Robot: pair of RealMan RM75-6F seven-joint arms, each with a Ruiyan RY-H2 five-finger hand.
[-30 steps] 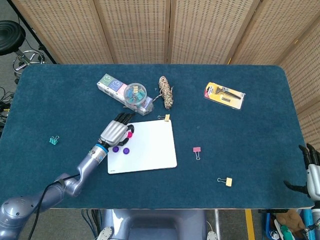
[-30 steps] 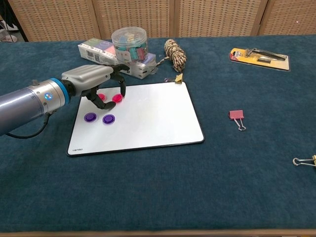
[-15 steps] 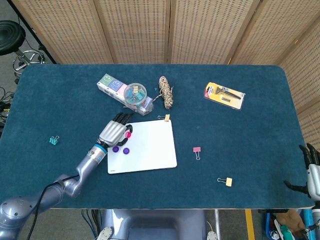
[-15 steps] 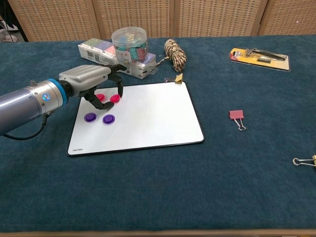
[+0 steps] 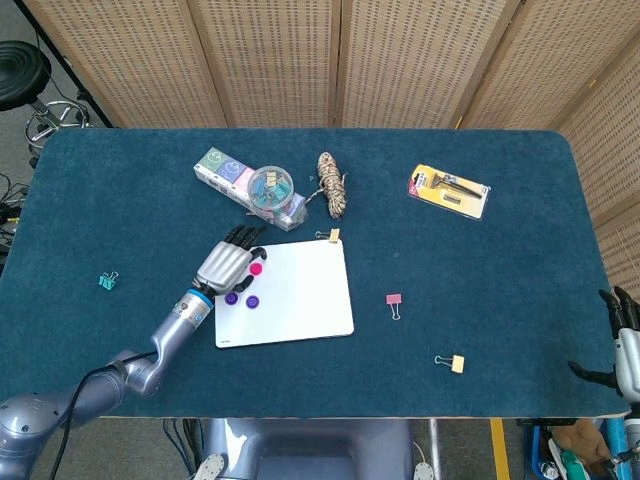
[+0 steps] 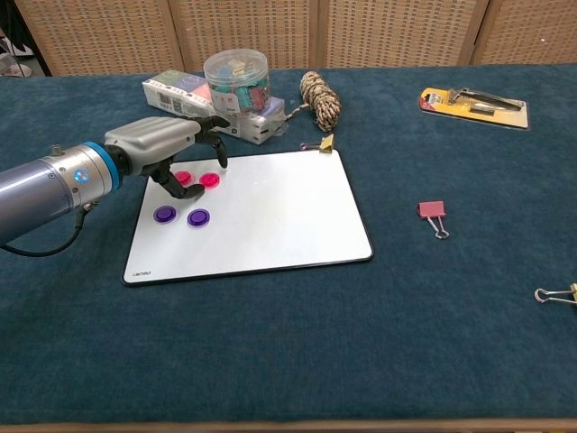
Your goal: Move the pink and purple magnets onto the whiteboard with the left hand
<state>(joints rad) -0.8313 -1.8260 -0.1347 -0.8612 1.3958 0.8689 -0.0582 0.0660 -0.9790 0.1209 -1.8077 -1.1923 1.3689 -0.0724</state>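
The left hand is shifting slightly toward the left compared with a second ago: then its fingers were down over the right pink magnet, now that magnet is lying uncovered on the whiteboard with the fingertips hanging just above and beside it, loosely curled and grasping nothing. The other pink magnet is sitting just left of it, partly under the hand, and the two purple magnets are resting nearer, side by side, all in the far-left corner of the board. Judgement: all four magnets are now on the board, so the placing appears done and only the retreat is left. The right hand is idling off the bench's near-right edge, fingers spread and empty. The bench is carrying a dark blue felt-like cover; beyond the board are lying a clip tub on a flat box, a rope coil and a carded tool, with binder clips scattered about. Woven screens are closing off the far side.
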